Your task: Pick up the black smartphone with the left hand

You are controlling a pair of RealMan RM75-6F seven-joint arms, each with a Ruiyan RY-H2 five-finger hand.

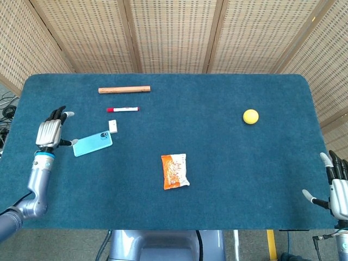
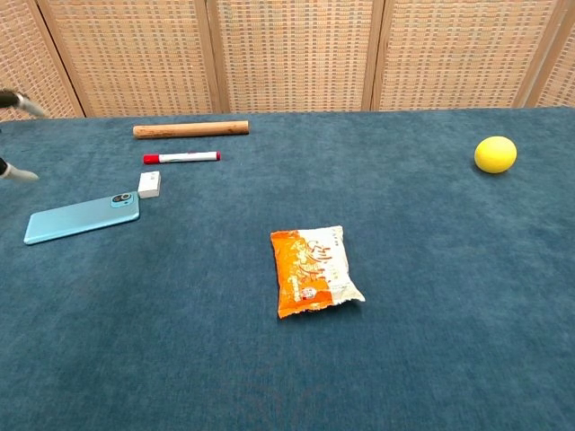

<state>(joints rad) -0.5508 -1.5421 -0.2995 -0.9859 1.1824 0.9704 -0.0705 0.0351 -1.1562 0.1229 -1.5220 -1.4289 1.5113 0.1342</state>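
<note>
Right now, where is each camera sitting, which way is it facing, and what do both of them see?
Head view: high above the near edge, looking steeply down on the table; shows the left hand and forearm beside the smartphone, and the right hand at the lower right.
Chest view: lower, facing across the table toward the wicker screens; only fingertips of the left hand show at the left edge.
Both share the smartphone, snack packet, yellow ball, marker and wooden rod.

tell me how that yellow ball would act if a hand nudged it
The yellow ball looks round and smooth, so it would probably roll freely. It sits alone on the blue cloth with nothing nearby to stop it, though the fabric may slow it. Its weight and firmness cannot be judged.
</note>
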